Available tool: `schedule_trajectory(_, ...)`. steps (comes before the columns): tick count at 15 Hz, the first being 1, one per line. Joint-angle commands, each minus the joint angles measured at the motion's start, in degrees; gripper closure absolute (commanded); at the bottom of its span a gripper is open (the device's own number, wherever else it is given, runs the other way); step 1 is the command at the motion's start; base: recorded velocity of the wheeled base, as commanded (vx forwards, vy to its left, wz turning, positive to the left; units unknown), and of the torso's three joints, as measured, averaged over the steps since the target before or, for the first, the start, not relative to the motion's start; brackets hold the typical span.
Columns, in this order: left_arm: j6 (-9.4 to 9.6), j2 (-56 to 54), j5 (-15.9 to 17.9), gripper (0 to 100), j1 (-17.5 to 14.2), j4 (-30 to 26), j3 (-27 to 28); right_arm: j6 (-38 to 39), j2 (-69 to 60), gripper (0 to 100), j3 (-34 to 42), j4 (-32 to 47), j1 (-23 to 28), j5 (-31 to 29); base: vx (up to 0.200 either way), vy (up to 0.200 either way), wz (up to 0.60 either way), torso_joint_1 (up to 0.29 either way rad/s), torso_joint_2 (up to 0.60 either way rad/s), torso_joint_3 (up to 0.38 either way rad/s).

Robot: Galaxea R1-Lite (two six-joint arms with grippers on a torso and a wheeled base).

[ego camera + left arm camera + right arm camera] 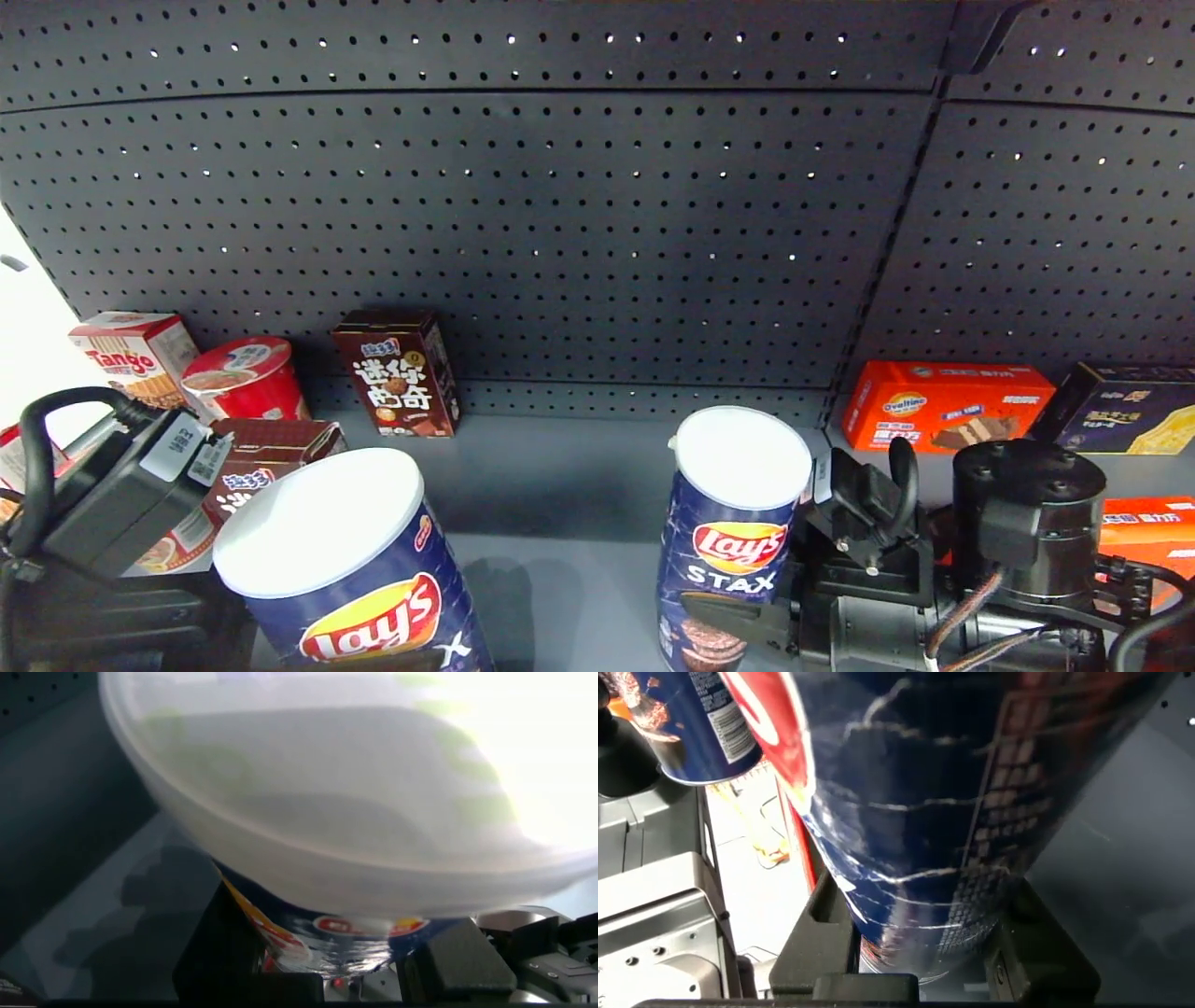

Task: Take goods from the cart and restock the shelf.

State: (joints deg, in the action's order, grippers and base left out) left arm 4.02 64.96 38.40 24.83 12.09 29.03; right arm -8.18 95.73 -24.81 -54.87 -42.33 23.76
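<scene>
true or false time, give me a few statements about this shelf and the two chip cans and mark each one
1. The left gripper holds the left can and the right gripper holds the right can. True.
2. The right can has its lid off. False: a white lid sits on top of it.
3. The brown box stands upright near the pegboard back. True.
4. The red cup sits right beside the orange box. False: the red cup is at the shelf's left end, next to the wafer box; the orange box is over on the right.
</scene>
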Motion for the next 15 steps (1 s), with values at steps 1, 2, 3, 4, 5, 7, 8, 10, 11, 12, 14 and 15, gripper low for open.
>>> schedule_trajectory(1, 0.02, 0.1, 0.0, 100, 0.0, 0.0, -0.1, -0.1, 0.8, 0, 0.0, 0.1, -0.1, -0.1, 0.0, 0.0, 0.0, 0.0, 0.0, 0.0)
schedule_trajectory(2, 0.02, 0.1, 0.0, 100, 0.0, 0.0, -0.1, -0.1, 0.6, 0, 0.3, 0.2, 0.0, -0.1, 0.0, 0.0, 0.0, 0.0, 0.0, 0.0)
schedule_trajectory(3, 0.02, 0.1, 0.0, 100, 0.0, 0.0, -0.2, -0.1, 0.2, 0, 0.6, 0.2, 0.0, -0.1, 0.0, 0.0, 0.0, 0.0, 0.0, 0.0)
schedule_trajectory(4, 0.02, 0.1, 0.0, 100, 0.0, 0.0, -0.2, -0.1, -0.2, 0, 0.9, 0.1, 0.1, -0.2, 0.0, 0.0, 0.0, 0.0, 0.0, 0.0)
schedule_trajectory(5, 0.02, 0.1, 0.0, 100, 0.0, 0.0, -0.1, -0.1, -1.1, 0, 1.2, 0.2, 0.1, -0.5, 0.0, 0.0, 0.0, 0.0, 0.0, 0.0)
schedule_trajectory(7, 0.02, 0.1, 0.0, 100, 0.0, 0.0, 0.0, -0.1, -3.5, 0, 2.5, 0.2, 0.8, -0.7, 0.0, 0.0, 0.0, 0.0, 0.0, 0.0)
schedule_trajectory(8, 0.11, 0.0, 0.0, 100, 0.1, 0.0, 0.0, -0.1, -5.5, 0, 3.5, 0.4, 1.3, -0.9, 0.0, 0.0, 0.0, 0.0, 0.0, 0.0)
schedule_trajectory(10, 0.2, -0.1, 0.0, 100, 0.2, 0.0, -0.2, 0.0, -9.8, 0, 5.9, 1.0, 2.2, -0.7, 0.0, 0.0, 0.0, 0.0, 0.0, 0.0)
schedule_trajectory(11, 0.28, -0.2, -0.1, 100, 0.2, 0.0, -0.1, 0.0, -11.1, 0, 6.3, 1.3, 2.3, -0.7, 0.0, 0.0, 0.0, 0.0, 0.0, 0.0)
schedule_trajectory(12, 0.64, -0.1, -0.3, 100, 0.2, 0.1, 0.1, 0.1, -14.8, 0, 7.4, 2.6, 2.3, -0.7, 0.0, 0.0, 0.0, 0.0, 0.0, 0.0)
schedule_trajectory(14, 2.22, 0.0, -0.4, 100, 0.2, 0.0, 0.0, 0.1, -21.8, 0, 7.1, 10.1, 2.3, -0.9, 0.0, 0.0, 0.0, 0.0, 0.0, 0.0)
schedule_trajectory(15, 2.39, 0.0, -0.6, 100, 0.2, 0.0, 0.2, 0.1, -26.5, 0, 6.4, 15.8, 2.3, -1.3, 0.0, 0.0, 0.0, 0.0, 0.0, 0.0)
